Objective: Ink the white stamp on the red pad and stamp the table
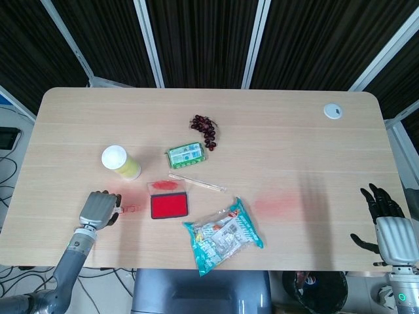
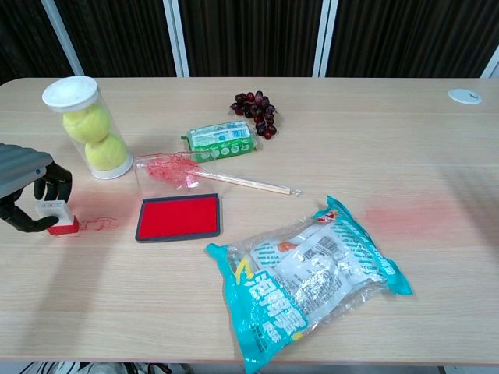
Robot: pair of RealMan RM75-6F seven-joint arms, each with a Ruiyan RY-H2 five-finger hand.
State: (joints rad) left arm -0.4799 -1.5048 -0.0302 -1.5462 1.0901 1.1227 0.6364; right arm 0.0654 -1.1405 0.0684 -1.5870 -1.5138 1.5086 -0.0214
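Left robot hand (image 2: pixel 27 195) pinches the blocky white stamp (image 2: pixel 56 216), red base on woodgrain table (image 2: pixel 437 140).

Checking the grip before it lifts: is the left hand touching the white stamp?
Touching. In the chest view the left hand has its dark fingers wrapped around the white stamp.

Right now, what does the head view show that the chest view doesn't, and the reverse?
Head only: the right hand, open and idle at the table's edge, and the whole left hand. Chest only: a clear view of the white stamp, red base on the table, gripped by the left hand, and the balls inside the tube. Both: red pad, grapes, snack bag.
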